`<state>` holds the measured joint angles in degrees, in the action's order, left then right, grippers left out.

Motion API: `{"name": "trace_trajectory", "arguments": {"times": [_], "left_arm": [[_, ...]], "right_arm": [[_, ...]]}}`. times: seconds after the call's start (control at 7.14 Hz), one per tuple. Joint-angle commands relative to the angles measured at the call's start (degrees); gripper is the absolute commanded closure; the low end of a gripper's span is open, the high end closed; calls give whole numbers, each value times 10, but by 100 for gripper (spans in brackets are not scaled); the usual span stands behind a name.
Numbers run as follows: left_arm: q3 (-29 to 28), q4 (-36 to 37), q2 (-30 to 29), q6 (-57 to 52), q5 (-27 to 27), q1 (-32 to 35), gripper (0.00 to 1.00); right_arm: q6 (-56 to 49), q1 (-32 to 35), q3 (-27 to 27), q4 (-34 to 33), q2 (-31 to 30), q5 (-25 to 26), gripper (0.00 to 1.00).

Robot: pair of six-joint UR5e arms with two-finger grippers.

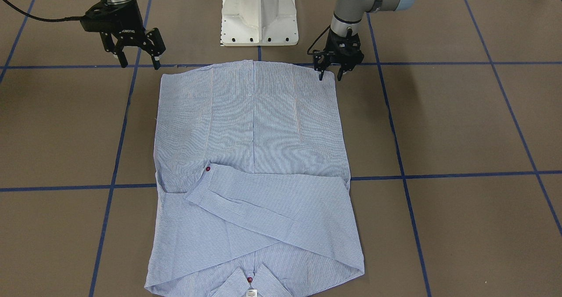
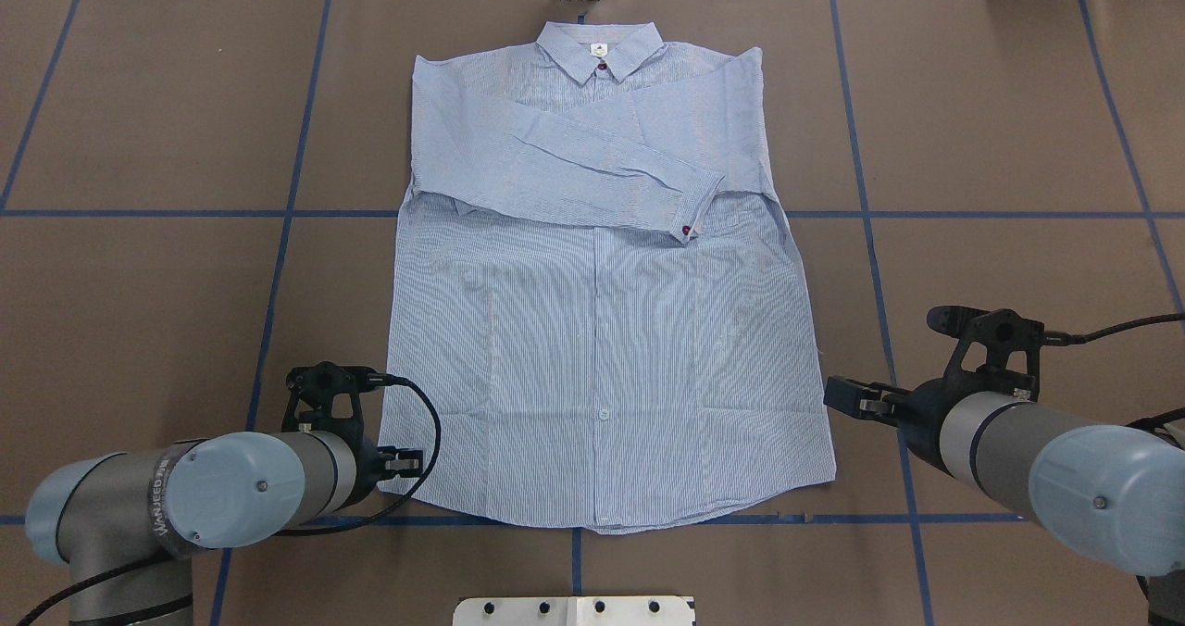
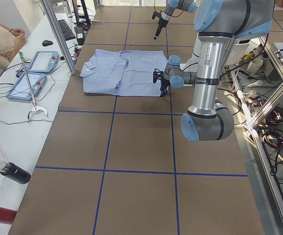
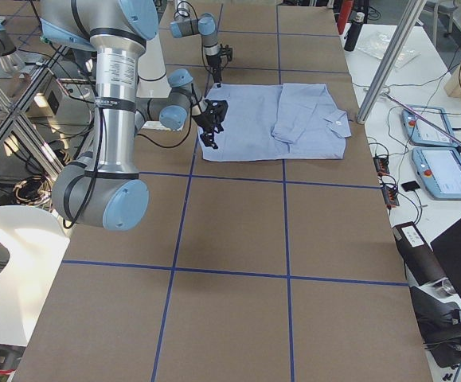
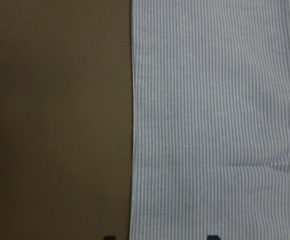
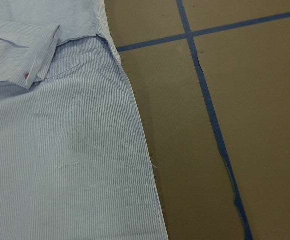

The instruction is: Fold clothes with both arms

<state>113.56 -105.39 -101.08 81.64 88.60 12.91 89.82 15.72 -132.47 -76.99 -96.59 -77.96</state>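
Overhead view: shirt (image 2: 602, 330) flat, front up, mid-bench (image 2: 139, 283); collar (image 2: 600, 52) at 12 o'clock, sleeves (image 2: 574, 168) crossed on chest. My left gripper (image 1: 330, 75), jaws apart, empty, straddles side edge at 7 o'clock hem corner. My right gripper (image 1: 139, 59), wide open, empty, hangs off cloth by 5 o'clock corner. Likely paired for hem lift.

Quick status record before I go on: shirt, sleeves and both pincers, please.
shirt: flat on the table, front up, collar away from the robot
sleeves: both folded across the chest
left pincer: open, straddling the shirt's edge at its hem corner
right pincer: open, beside the other hem corner, off the cloth
body fold: not yet done
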Motion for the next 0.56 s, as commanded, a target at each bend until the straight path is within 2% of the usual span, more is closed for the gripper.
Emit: {"name": "trace_trajectory", "arguments": {"times": [0.0,0.42], "left_arm": [[-1,-1,1,-1,0,-3,41],[0,-1,0,0,0,-9,45]], "right_arm": [[0,0,0,-1,0,0,0],[0,0,4,0,0,1,0]]}}
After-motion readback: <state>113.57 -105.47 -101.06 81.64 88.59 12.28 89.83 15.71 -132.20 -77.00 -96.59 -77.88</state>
